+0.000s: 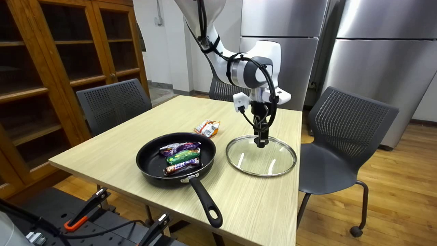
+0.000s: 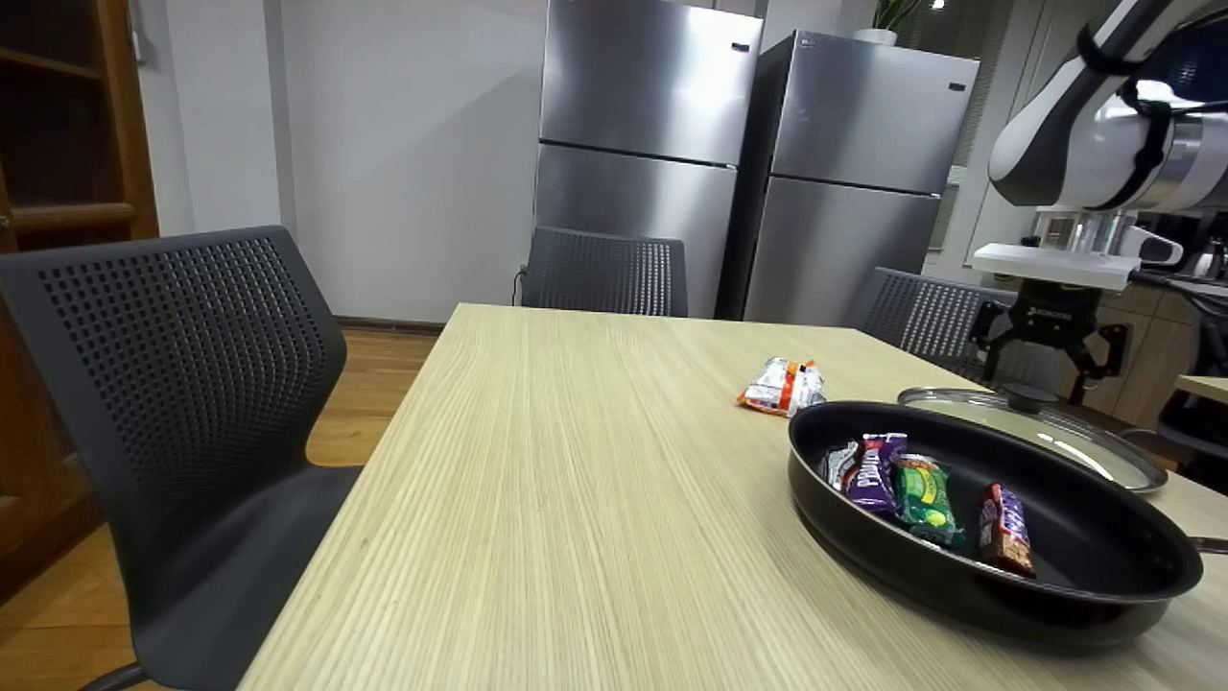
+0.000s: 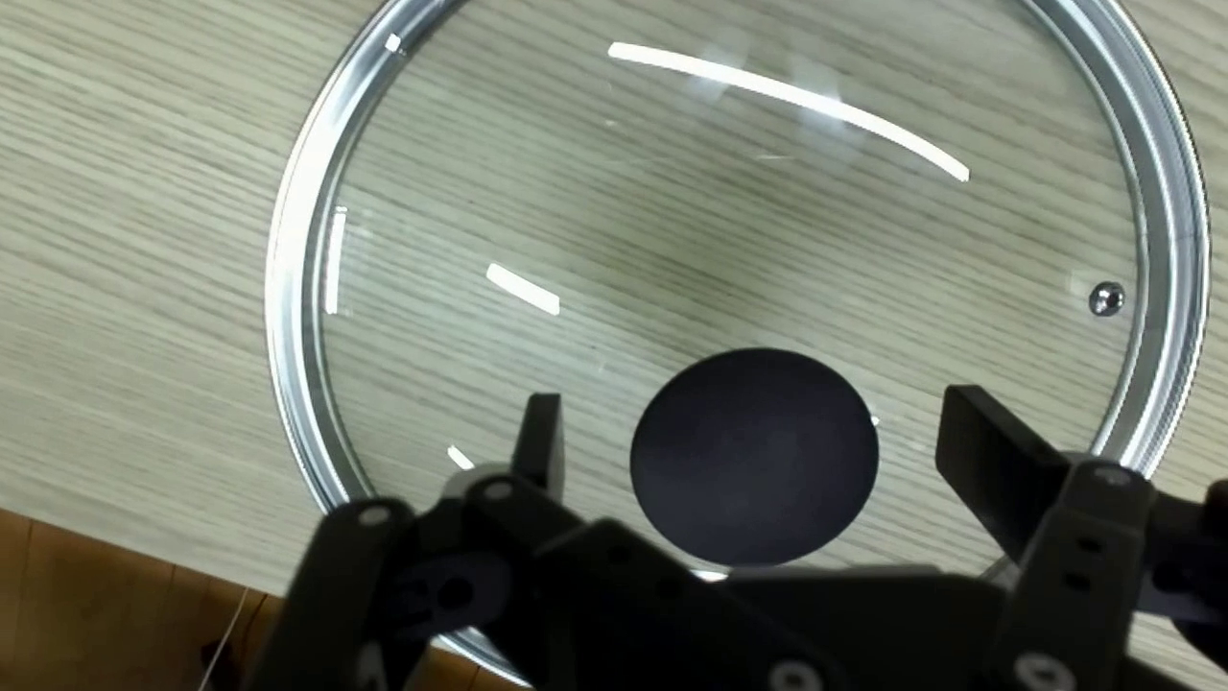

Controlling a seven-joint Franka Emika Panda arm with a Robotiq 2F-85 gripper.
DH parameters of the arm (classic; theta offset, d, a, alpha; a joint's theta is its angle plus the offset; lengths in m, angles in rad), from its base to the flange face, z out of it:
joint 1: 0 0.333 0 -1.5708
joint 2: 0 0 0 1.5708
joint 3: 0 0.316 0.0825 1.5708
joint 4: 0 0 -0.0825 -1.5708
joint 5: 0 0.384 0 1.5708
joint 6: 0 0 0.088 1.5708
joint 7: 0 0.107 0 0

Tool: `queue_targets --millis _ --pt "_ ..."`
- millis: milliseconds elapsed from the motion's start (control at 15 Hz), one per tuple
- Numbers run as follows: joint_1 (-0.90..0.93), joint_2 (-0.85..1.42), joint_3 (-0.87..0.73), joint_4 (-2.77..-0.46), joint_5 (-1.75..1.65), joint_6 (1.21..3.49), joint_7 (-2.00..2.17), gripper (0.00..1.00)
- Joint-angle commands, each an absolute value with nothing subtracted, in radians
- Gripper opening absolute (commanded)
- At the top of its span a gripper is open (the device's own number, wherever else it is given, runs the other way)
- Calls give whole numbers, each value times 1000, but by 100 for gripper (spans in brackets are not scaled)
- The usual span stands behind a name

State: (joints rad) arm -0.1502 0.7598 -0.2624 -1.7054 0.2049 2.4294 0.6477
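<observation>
Here the lid's (image 3: 734,278) knob (image 3: 755,459) lies between the gripper's (image 3: 753,427) spread fingers (image 3: 543,441).

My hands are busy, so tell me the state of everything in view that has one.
Frying pan: upright on the table, uncovered
Glass lid: lying flat beside it, knob up
Gripper: open, jaws apart on either side of the knob
Purple bar, green bar, brown bar: wrapped, in the pan
Orange-and-white packet: lying on the table; opened or not, cannot tell
Cabinet doors: shut
Fridge doors: shut
</observation>
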Motion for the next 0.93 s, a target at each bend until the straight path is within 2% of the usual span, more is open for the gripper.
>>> queue_targets --millis 0,667,733,800,867 --pt "-168 802 -258 -1619 217 2362 677 100" --pt "-179 857 -256 -1540 212 2324 696 100" --pt "-178 859 -257 -1538 211 2326 697 75" --pt "-178 859 -256 -1539 212 2327 696 74" --pt "-179 858 -255 -1541 213 2328 695 66"
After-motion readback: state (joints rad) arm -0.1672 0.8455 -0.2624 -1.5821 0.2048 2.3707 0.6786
